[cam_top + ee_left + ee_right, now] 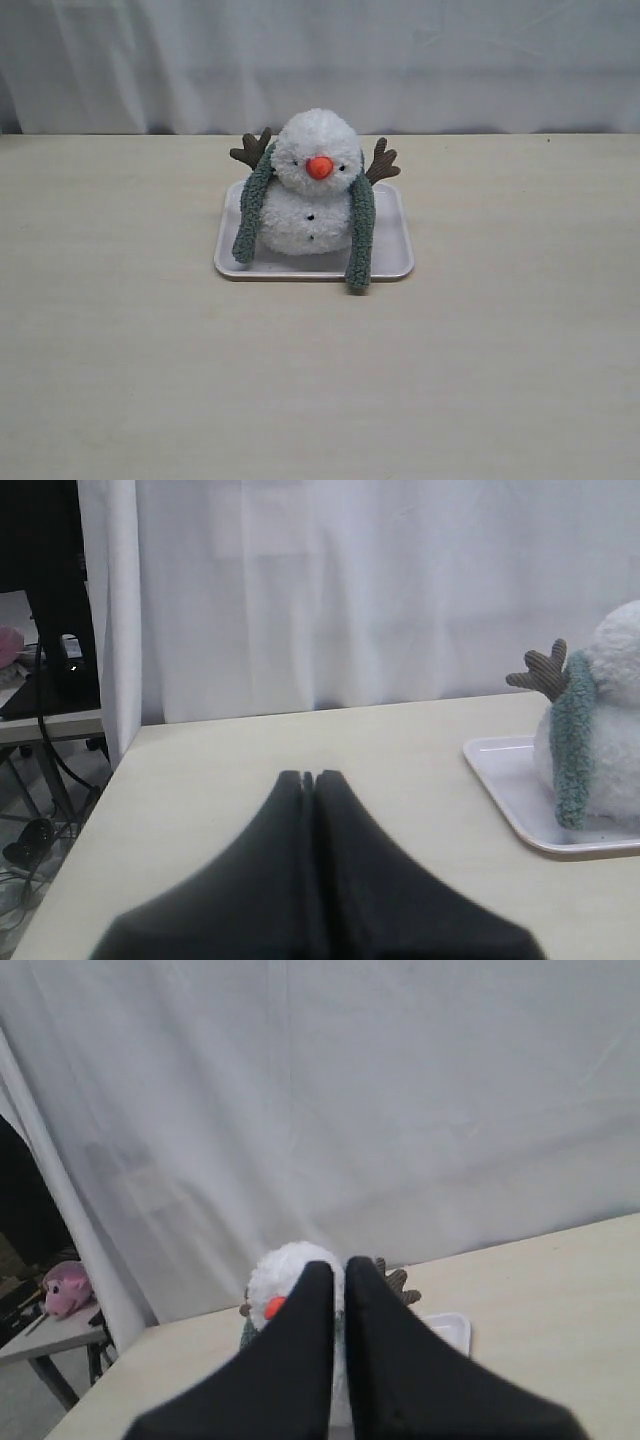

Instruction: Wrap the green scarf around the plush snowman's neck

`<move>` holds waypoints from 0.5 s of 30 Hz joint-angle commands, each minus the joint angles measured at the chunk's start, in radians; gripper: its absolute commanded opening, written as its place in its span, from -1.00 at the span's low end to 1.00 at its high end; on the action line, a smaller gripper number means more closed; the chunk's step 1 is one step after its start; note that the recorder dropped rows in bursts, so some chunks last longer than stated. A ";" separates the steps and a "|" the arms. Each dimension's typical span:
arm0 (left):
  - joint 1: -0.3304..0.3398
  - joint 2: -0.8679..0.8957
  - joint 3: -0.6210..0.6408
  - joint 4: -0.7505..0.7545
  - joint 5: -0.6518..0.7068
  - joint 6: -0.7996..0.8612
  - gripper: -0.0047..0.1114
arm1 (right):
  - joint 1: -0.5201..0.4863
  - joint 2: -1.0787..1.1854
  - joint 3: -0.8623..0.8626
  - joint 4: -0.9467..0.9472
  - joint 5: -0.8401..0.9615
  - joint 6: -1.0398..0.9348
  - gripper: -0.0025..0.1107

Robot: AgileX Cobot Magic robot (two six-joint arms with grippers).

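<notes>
The plush snowman [313, 185] sits upright on a small white tray [395, 262] at the table's middle back. The green scarf [361, 232] passes behind its neck, and both ends hang down the front on either side of the body. Neither gripper shows in the exterior view. In the left wrist view my left gripper [309, 776] is shut and empty above bare table, well apart from the snowman [612, 720], the scarf [572, 745] and the tray [500, 778]. My right gripper [338, 1265] is shut and empty, held off from the snowman [285, 1268] that shows behind its fingers.
A white curtain [320, 60] hangs behind the table. Beyond the table's side edge stand a desk and cables [45, 715]. A pink plush toy [62, 1288] lies on a side table. The light wooden tabletop [320, 380] stretches in front of the tray.
</notes>
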 commanded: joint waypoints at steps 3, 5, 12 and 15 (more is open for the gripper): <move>-0.002 -0.002 0.002 -0.005 -0.014 -0.004 -0.92 | -0.001 -0.054 0.002 -0.009 -0.119 -0.022 -0.89; -0.002 -0.002 0.002 -0.005 -0.014 -0.004 -0.92 | -0.001 -0.056 0.002 -0.009 -0.133 -0.025 -0.89; -0.002 -0.002 0.002 -0.005 -0.014 -0.004 -0.92 | -0.001 -0.056 0.009 -0.027 -0.126 -0.035 -0.89; -0.002 -0.002 0.002 -0.005 -0.014 -0.004 -0.92 | -0.001 -0.060 0.030 -0.178 -0.110 0.046 -0.89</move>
